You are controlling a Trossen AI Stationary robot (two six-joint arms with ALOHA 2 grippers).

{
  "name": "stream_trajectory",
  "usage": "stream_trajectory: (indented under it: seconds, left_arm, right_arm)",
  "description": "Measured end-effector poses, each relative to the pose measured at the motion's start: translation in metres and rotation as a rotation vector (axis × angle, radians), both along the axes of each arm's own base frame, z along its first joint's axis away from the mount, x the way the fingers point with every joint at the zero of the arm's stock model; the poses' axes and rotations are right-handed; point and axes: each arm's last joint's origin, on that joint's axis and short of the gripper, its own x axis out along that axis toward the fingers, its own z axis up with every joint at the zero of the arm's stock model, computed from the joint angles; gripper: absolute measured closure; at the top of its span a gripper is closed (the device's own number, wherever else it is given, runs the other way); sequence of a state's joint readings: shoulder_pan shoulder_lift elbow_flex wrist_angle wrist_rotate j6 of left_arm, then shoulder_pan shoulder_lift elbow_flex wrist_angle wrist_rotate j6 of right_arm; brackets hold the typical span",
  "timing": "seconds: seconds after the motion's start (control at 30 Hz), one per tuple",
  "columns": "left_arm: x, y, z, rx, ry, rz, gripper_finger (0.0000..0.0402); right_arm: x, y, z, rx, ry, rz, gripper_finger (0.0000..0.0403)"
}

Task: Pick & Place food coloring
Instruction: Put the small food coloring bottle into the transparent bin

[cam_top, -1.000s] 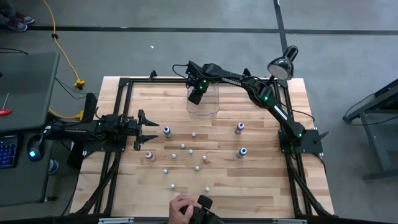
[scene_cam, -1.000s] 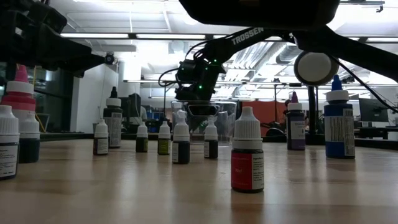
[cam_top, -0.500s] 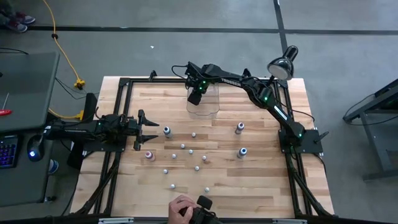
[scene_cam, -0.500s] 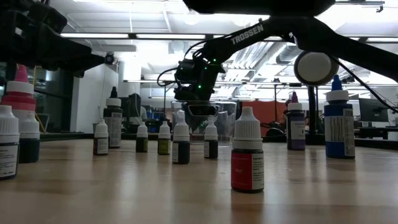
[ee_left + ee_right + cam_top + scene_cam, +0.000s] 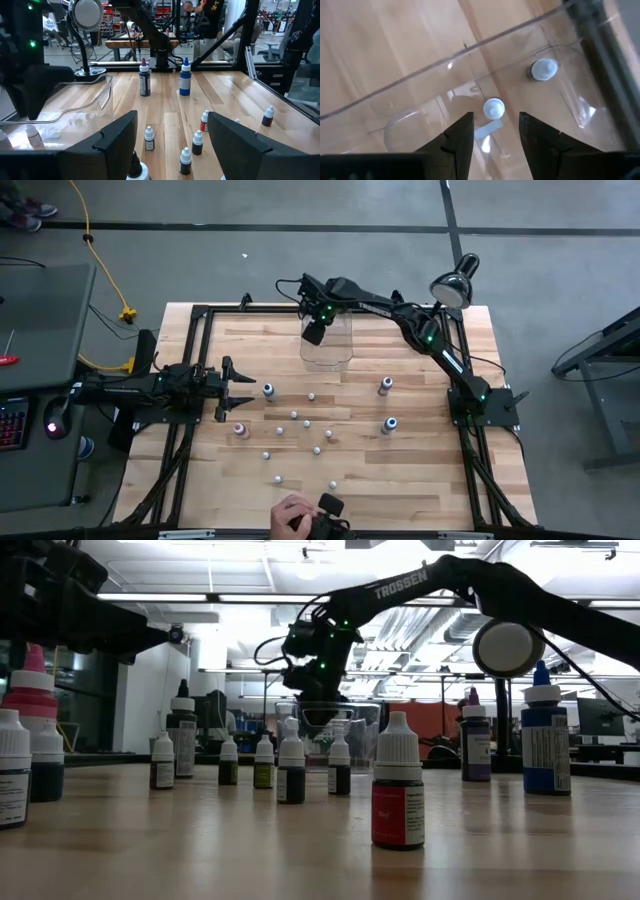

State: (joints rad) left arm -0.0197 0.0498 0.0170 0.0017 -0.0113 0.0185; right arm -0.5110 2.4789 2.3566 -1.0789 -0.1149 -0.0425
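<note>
High view: The right tool (image 5: 314, 332) hangs over the clear bin (image 5: 335, 350) at the far side of the counter (image 5: 420, 480). The left tool (image 5: 238, 390) waits near the counter's left edge, fingers spread, holding nothing. The bottles (image 5: 311, 423) stand scattered across the middle of the counter, well apart from one another, between the bin and the near edge. Two taller bottles stand toward the right side.

Low view: The bottles (image 5: 398, 782) all stand upright, most with whitish caps. The right tool (image 5: 318, 690) sits above the bin's (image 5: 362, 725) rim.

Left wrist view: The left tool's fingers (image 5: 118, 139) stand wide apart and empty, with small bottles (image 5: 198, 142) on the counter ahead of them.

Right wrist view: The right tool (image 5: 496, 131) is open, with a clear gap between its fingers and nothing in it. Two capped bottles (image 5: 494, 107) lie inside the bin (image 5: 410, 85) below, one directly under the gap and one farther off.

Handling, as a judgement: each bottle is likely light, rigid and smooth plastic, narrow at the base and easily tipped. Take hold across the body just under the cap, approaching from straight above with the fingers clear of neighbouring bottles. A light squeeze should suffice; excess force may pop the bottle out sideways.
</note>
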Motion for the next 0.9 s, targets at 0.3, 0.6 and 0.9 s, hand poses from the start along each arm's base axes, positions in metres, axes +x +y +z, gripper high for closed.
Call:
stream_trajectory:
  seconds: [0.3, 0.6, 0.9]
  left_arm:
    - [0.000, 0.000, 0.000, 0.000, 0.000, 0.000, 0.0163]
    - [0.000, 0.000, 0.000, 0.000, 0.000, 0.000, 0.0163]
    - [0.000, 0.000, 0.000, 0.000, 0.000, 0.000, 0.0163]
  right_arm:
    - [-0.008, 0.005, 0.024, -0.021, -0.012, -0.004, 0.0256]
    - [-0.024, 0.023, 0.063, -0.049, 0.025, 0.014, 0.0256]
    - [-0.042, 0.068, 0.099, -0.029, 0.125, 0.163, 0.0257]
